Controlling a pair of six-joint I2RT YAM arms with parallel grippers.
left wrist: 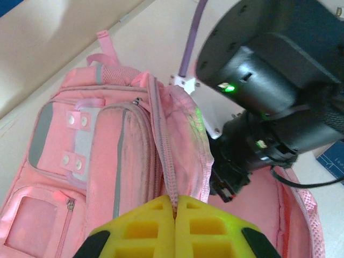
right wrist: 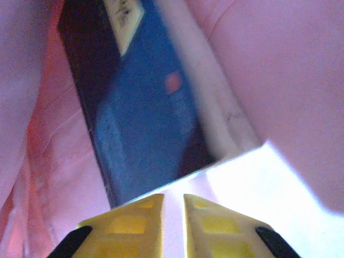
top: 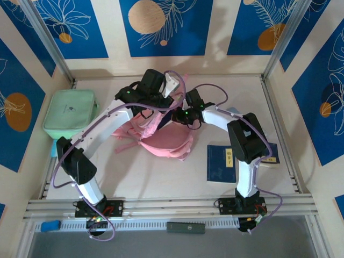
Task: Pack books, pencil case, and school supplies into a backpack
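The pink backpack (top: pixel 164 141) lies open mid-table. My left gripper (left wrist: pixel 176 200) is shut on the zipper edge of its opening (left wrist: pixel 167 161), holding it up; from above it sits at the bag's upper rim (top: pixel 158 107). My right gripper (right wrist: pixel 173 201) is inside the bag, reaching in from the right (top: pixel 178 118). Its fingers stand a narrow gap apart over a pale flat surface (right wrist: pixel 258 183). Just ahead of them a navy book (right wrist: pixel 145 118) with a yellow label lies against the pink lining. Two more navy books (top: pixel 221 163) (top: pixel 271 156) lie on the table at right. The pencil case is partly hidden behind my right arm.
A mint green square bag (top: pixel 70 114) sits at the left. The right arm's black wrist (left wrist: pixel 269 86) crowds the backpack's opening. A metal rail (top: pixel 172 206) runs along the near edge, with a dark bar (top: pixel 185 227) and a blue block (top: pixel 50 226) below it.
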